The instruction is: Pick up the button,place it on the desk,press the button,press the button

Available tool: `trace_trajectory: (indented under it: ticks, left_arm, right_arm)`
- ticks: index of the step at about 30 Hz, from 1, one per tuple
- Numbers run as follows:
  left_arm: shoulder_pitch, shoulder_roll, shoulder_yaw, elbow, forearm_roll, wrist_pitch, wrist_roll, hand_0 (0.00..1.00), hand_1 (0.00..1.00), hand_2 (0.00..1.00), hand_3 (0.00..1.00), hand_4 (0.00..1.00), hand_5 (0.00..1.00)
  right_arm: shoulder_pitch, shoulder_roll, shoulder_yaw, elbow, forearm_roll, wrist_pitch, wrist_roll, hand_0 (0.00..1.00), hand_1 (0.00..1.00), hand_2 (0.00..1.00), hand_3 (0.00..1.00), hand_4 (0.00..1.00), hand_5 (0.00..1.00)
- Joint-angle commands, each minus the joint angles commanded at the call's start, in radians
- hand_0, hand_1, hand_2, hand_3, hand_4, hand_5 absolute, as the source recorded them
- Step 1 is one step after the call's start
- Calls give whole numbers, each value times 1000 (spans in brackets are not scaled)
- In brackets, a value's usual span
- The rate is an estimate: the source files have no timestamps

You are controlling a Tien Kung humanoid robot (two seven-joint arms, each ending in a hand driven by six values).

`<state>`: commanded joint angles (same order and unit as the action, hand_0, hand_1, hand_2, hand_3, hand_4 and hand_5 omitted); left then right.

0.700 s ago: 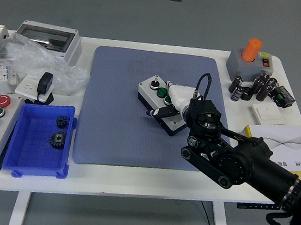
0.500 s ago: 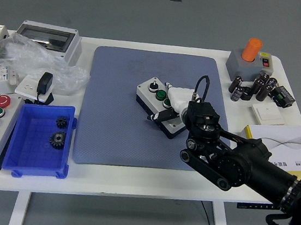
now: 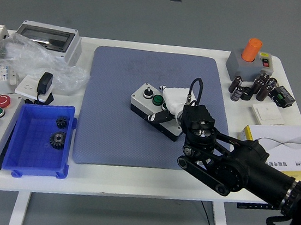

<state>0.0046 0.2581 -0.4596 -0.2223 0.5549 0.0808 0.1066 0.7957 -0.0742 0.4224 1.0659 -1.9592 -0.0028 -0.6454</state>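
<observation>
Right hand point(image 3: 169, 105), white-covered, is laid over the right part of the button box point(image 3: 152, 109), its fingers curled against the box's top and near edge; whether the box is truly clasped cannot be told. No left hand is seen.

On the blue mat point(image 3: 153, 110), the button box is found near the centre, lying flat. Its long axis runs diagonally, from upper left to lower right, with a black knob and a green button showing on its grey top.

Left of the mat, a blue tray point(image 3: 39, 143) is seen holding two dark gears point(image 3: 59, 132).

From the lower right corner the black right arm point(image 3: 237, 167) is brought in low over the white tabletop point(image 3: 130, 184), its wrist bent toward the box.
</observation>
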Motion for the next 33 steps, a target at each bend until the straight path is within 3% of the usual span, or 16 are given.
trace_trajectory:
  ticks: [3, 4, 9, 10, 15, 16, 21, 30, 33]
  left_arm:
    - [1, 0, -4, 0, 2, 1, -1, 626, 664, 611, 614, 721, 259]
    - [0, 0, -5, 0, 3, 2, -1, 626, 665, 611, 616, 720, 258]
    - [-2, 0, -11, -1, 7, 6, -4, 626, 665, 611, 616, 720, 258]
    - [-3, 0, -12, -1, 7, 6, -5, 627, 665, 612, 616, 722, 262]
    - [-4, -1, -11, -1, 6, 8, -5, 627, 665, 612, 616, 722, 262]
    - [-4, -1, -10, -1, 6, 8, -4, 626, 668, 614, 618, 724, 266]
    - [-6, -2, -10, -1, 7, 9, -4, 626, 668, 614, 618, 724, 266]
    - [-10, -2, -7, -1, 6, 10, -4, 625, 668, 613, 619, 724, 273]
    - [-10, -2, -4, -1, 3, 11, -4, 625, 668, 613, 619, 724, 273]
  right_arm:
    - [0, -3, -3, 7, -11, -9, 0, 228, 363, 353, 466, 672, 257]
    - [0, -4, -5, 9, -13, -11, 0, 208, 364, 354, 401, 635, 150]
    - [3, -10, -12, 22, -21, -25, 0, 208, 364, 354, 401, 635, 150]
    - [4, -13, -16, 27, -23, -29, 0, 194, 364, 341, 376, 599, 6]
    - [27, -54, -66, 77, -20, -63, 0, 194, 364, 341, 376, 599, 6]
    - [33, -63, -78, 87, -21, -71, 0, 175, 354, 341, 391, 529, 2]
    - [77, -114, -159, 144, -32, -138, 0, 175, 354, 341, 391, 529, 2]
    - [169, -180, -352, 173, -47, -336, 215, 184, 354, 326, 404, 542, 2]
    - [185, -182, -357, 156, -69, -344, 297, 184, 354, 326, 404, 542, 2]
